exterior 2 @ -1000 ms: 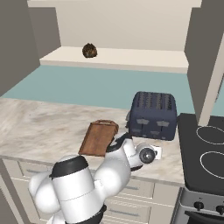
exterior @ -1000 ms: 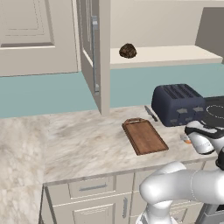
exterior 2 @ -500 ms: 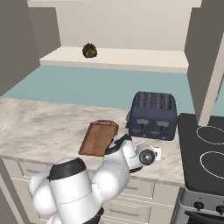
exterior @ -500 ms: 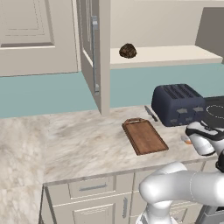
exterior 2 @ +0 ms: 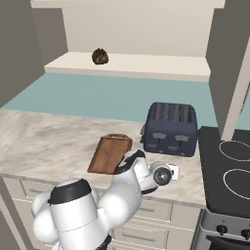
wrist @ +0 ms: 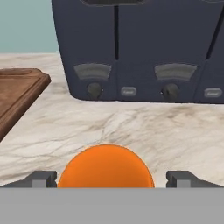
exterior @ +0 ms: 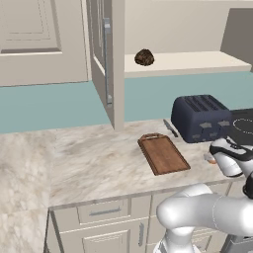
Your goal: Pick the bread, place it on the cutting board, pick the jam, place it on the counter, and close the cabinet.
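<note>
Left base view: bread (exterior: 144, 57) on the cabinet (exterior: 106, 59) shelf, door ajar. Cutting board (exterior: 163, 153) bare; the hand hides most of the jam (exterior: 210, 159) beside the toaster (exterior: 201, 117).

Right base view: jam hidden behind the wrist; counter (exterior 2: 44, 141) open leftward.

Hand view: gripper (wrist: 109, 178) fingers spread wide, flanking the jam (wrist: 106, 166) without touching.

You've got a beige-and-cream marbled stone counter (exterior: 94, 163) that looks smooth with a soft sheen, and a flat reddish-brown cutting board (exterior: 163, 153) showing wood grain, pretty matt. The dark navy toaster (wrist: 140, 48) reads as smooth satin plastic or painted metal, hard to tell which. The small orange jam jar (wrist: 105, 166) is plain, smooth and matt. Up on the cream shelf, the dark brown bread (exterior: 144, 58) has a rough, lumpy crust. The cabinet's (exterior: 104, 64) bar handle looks like grey metal.
</note>
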Controlling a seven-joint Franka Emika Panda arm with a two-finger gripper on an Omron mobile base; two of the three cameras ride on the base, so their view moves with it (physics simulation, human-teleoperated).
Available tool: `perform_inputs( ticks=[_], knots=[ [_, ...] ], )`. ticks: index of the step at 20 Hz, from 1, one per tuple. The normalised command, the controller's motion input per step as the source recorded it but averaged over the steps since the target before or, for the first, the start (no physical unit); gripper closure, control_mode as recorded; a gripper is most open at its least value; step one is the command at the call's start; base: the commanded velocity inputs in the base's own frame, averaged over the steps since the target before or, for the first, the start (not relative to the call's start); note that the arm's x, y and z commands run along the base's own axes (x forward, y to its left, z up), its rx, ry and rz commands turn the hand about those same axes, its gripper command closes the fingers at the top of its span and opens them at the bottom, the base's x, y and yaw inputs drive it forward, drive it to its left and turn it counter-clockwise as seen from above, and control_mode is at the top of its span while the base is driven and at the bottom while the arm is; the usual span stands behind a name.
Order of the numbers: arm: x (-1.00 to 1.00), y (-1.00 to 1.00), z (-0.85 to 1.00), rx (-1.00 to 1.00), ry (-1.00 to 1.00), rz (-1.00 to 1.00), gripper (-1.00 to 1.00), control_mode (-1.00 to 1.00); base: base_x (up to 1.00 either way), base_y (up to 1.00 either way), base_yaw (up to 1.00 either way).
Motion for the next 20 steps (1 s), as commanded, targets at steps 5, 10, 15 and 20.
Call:
perform_inputs(
  ticks=[5, 10, 15, 20],
  knots=[
    [0.0, 0.05, 0.17, 0.0, 0.0, 0.02, -1.0, -1.0, 0.0, 0.0, 0.0],
    [0.0, 0.03, 0.18, 0.0, 0.0, 0.01, -1.0, -1.0, 0.0, 0.0, 0.0],
    [-0.06, 0.0, 0.28, 0.0, 0.0, 0.0, -1.0, -1.0, 0.0, 0.0, 0.0],
    [-0.18, 0.0, 0.33, 0.0, 0.0, 0.0, -1.0, -1.0, 0.0, 0.0, 0.0]
  ],
)
